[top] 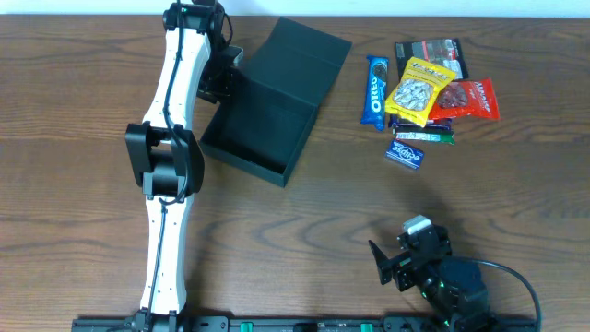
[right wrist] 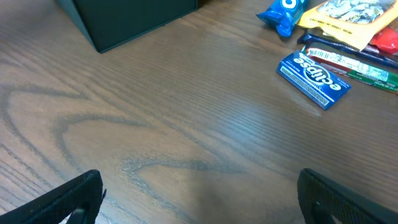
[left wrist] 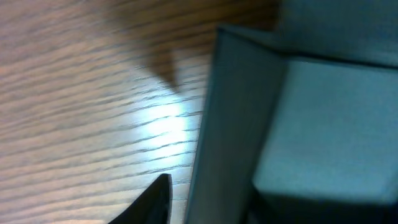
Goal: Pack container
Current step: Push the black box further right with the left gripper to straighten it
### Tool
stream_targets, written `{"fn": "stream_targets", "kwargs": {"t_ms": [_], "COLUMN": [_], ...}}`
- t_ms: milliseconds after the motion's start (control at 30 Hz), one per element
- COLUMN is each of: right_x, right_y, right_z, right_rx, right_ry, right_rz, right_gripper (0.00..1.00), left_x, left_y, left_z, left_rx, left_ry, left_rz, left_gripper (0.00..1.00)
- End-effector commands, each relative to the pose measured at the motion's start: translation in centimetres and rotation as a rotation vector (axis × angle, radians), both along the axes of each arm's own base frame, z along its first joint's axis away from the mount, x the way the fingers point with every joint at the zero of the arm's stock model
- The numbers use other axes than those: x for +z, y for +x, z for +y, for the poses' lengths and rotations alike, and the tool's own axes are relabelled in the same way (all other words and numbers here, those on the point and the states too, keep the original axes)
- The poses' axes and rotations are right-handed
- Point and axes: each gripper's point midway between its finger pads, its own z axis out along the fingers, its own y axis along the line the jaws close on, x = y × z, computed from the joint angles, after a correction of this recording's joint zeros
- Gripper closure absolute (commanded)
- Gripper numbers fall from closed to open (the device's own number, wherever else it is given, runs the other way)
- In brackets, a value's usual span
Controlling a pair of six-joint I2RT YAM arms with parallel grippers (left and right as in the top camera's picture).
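The container (top: 263, 129) is a shallow matte black box standing open at the upper middle of the table, with its flap lid (top: 300, 55) laid back behind it. My left gripper (top: 221, 81) sits at the box's left wall. In the left wrist view the gripper (left wrist: 205, 205) straddles that wall (left wrist: 230, 124): one finger shows outside it, and the other is hidden in the dark inside. It is still closing on the wall. My right gripper (top: 406, 260) is open and empty over bare wood near the front edge, also shown in the right wrist view (right wrist: 199, 193).
Snack packets lie to the right of the box: a blue Oreo pack (top: 375, 92), a yellow packet (top: 419, 90), a red packet (top: 470, 100), a dark packet (top: 429, 51) and a blue Eclipse gum pack (top: 404, 155), which also shows in the right wrist view (right wrist: 314, 78).
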Motion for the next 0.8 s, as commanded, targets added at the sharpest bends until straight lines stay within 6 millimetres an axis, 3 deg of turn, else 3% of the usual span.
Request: {"fn": "stream_targets", "kwargs": {"t_ms": [0,233,433,767], "right_x": [-0.2,-0.2,-0.2,-0.2], "right_y": [0.0,0.0,0.0,0.0], "right_z": [0.0,0.0,0.0,0.0], "right_rx": [0.004,0.004,0.004,0.004], "right_ry": [-0.011,-0.011,-0.011,-0.011], "right_rz": [-0.004,-0.004,-0.004,-0.004], "right_gripper": [0.01,0.01,0.01,0.01], "left_x": [-0.1,-0.1,0.0,0.0], "left_y": [-0.1,-1.1,-2.2,-2.8], "left_z": [1.2,0.9,0.1,-0.9], "left_rx": [0.145,0.322,0.402,0.276], "left_ry": [0.069,0.084,0.100,0.130], "left_rz": [0.009,0.057,0.095,0.098], "left_gripper": [0.76,0.94,0.94,0.94]}}
